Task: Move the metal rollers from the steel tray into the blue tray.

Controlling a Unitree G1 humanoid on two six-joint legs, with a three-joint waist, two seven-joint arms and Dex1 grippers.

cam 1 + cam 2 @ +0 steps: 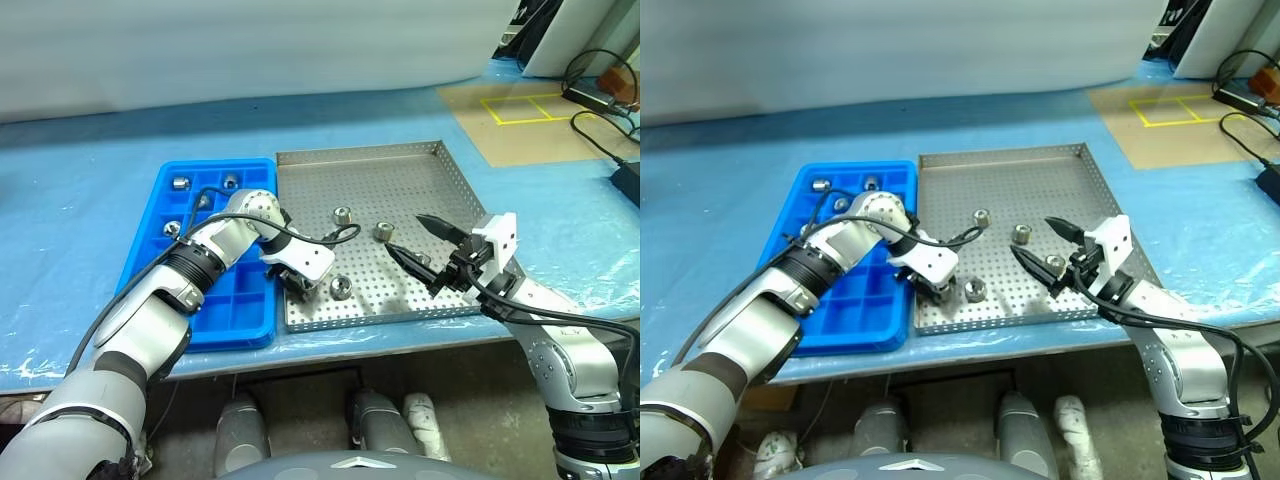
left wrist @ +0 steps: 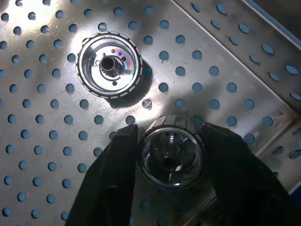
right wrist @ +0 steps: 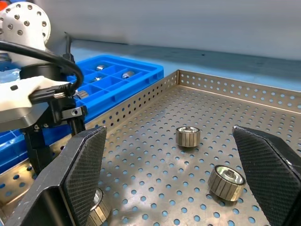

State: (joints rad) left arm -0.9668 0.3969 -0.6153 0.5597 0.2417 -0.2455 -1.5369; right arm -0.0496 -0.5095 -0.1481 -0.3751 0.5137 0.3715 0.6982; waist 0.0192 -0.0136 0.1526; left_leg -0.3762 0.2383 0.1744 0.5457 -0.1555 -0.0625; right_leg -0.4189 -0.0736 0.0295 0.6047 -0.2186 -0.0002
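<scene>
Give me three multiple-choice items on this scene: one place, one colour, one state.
1. The left tool is: A at the steel tray's near-left corner; B beyond its far rim; C off the table.
2. The compartment tray is: A red; B blue; C green.
3. The right tool is: A shut on a roller; B open, empty; C holding a cable.
Key: A, it clamps a roller there; B, plainly blue; B, fingers wide apart, nothing gripped.
</scene>
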